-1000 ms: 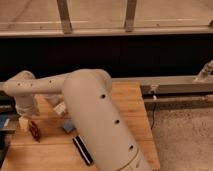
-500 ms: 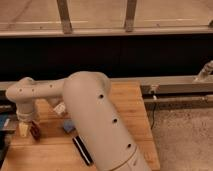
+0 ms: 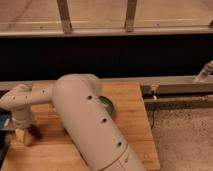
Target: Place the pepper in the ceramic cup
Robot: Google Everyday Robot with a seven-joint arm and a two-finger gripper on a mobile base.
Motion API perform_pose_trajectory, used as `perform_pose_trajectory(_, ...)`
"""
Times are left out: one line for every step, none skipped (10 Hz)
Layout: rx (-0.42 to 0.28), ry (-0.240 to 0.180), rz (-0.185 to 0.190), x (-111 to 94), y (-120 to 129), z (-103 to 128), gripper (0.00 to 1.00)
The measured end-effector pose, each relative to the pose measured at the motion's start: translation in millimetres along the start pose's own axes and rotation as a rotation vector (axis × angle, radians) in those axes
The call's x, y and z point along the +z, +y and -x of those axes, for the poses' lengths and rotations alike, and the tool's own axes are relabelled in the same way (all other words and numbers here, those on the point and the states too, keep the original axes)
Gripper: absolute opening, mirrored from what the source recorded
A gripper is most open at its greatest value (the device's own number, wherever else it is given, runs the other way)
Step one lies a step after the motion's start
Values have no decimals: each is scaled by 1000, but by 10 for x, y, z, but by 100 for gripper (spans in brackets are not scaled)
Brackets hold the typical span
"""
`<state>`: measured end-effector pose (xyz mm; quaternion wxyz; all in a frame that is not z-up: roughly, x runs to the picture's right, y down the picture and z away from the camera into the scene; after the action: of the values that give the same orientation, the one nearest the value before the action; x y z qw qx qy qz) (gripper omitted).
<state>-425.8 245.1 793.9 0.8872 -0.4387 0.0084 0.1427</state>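
The robot's gripper [image 3: 21, 128] hangs low at the wooden table's [image 3: 135, 117] left edge, its grip impossible to judge, with the small dark red pepper [image 3: 35, 131] just beside it, toward the green bowl [image 3: 107, 105].

- The one camera sits high, just behind the arm [image 3: 95, 130], and looks forward and steeply down over the wooden worktop [image 3: 135, 125].
- It is close: the arm's thick upper link fills the lower middle of the view and hides much of the worktop, including part of the green bowl [image 3: 107, 105].
- The view ends at a dark wall band [image 3: 150, 55] beneath window bars [image 3: 64, 15]; speckled floor [image 3: 185, 135] shows on the right.
- The pincer [image 3: 22, 131] hangs at the view's far left, low over the worktop's left edge.
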Motion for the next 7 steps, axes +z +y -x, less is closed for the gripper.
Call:
perform_pose_trajectory(10,7,-14,23,0,6,57)
perform_pose_trajectory(18,15,-38,33,1,9,45)
perform_pose_trajectory(24,17,-51,28,-3,1,35)
perform_pose_trajectory(27,18,-57,36,4,-6,25)
perform_pose_trajectory(28,18,-60,39,6,-4,17)
perform_pose_trajectory(24,20,-62,39,24,8,5)
perform_pose_trajectory(24,15,-62,30,20,17,1)
